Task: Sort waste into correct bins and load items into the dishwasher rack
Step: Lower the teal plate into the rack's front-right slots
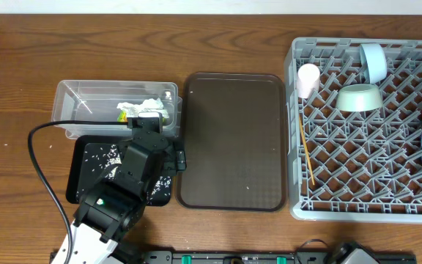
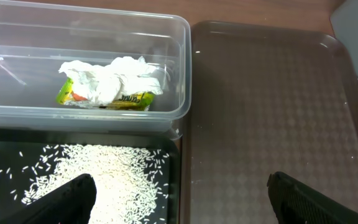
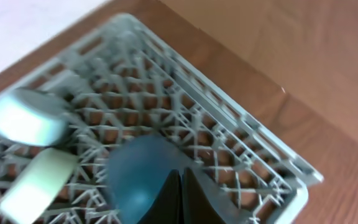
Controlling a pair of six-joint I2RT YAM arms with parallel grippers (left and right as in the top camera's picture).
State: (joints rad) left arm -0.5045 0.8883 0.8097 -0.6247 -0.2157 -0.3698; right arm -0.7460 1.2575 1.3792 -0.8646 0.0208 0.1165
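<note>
The napkin (image 2: pixel 114 78) and wrapper (image 2: pixel 129 101) lie in the clear tub (image 2: pixel 180 74) at upper left, with the rice (image 2: pixel 104 174) in the black tray (image 1: pixel 79 183) below it. The plate (image 3: pixel 138 174), green bowl (image 1: pixel 359 97), blue bowl (image 1: pixel 374 61), cup (image 1: pixel 308 79) and chopsticks (image 1: pixel 305 150) sit in the rack (image 1: pixel 357 213) at right. Your left fingers (image 2: pixel 67 199) hang wide over the rice. Your right fingers (image 3: pixel 166 199) are pressed together, empty, above the plate. Sorting looks finished, so next lift both arms clear.

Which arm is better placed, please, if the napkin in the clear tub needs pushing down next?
Left, probably. The left arm hangs over the black tray beside the clear tub, jaws open, with the napkin in its view. The right arm, jaws shut, faces the dishwasher rack instead.
</note>
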